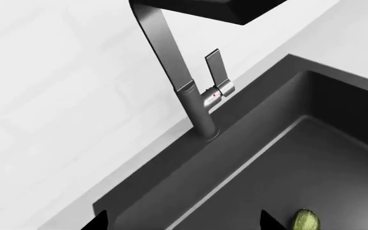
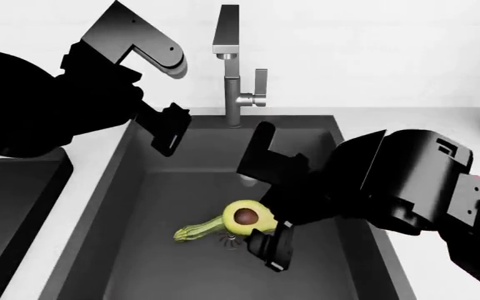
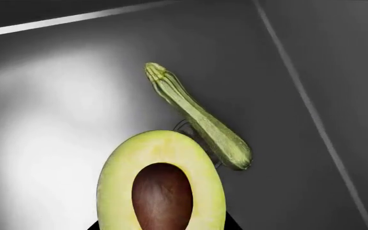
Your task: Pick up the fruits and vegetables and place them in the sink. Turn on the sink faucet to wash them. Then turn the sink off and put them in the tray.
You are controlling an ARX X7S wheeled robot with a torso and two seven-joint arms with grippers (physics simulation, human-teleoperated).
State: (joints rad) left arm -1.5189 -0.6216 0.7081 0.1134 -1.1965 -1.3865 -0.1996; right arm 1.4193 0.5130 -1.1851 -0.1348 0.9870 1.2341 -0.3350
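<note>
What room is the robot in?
Most likely a kitchen. There is a dark sink with a tall steel faucet against a white wall, and an avocado half and a zucchini are in the basin.

Yellow-green avocado (image 2: 246, 217), brown pit, striped green zucchini (image 3: 200, 118), dark grey sink (image 2: 152, 206)

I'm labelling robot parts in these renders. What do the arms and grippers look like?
Both arms are bulky, glossy black, angular shells. The left gripper and right gripper have flat, blocky black fingers. A grey L-shaped bracket sits on the left arm; the right arm shows a small pink marking. No cables visible.
</note>
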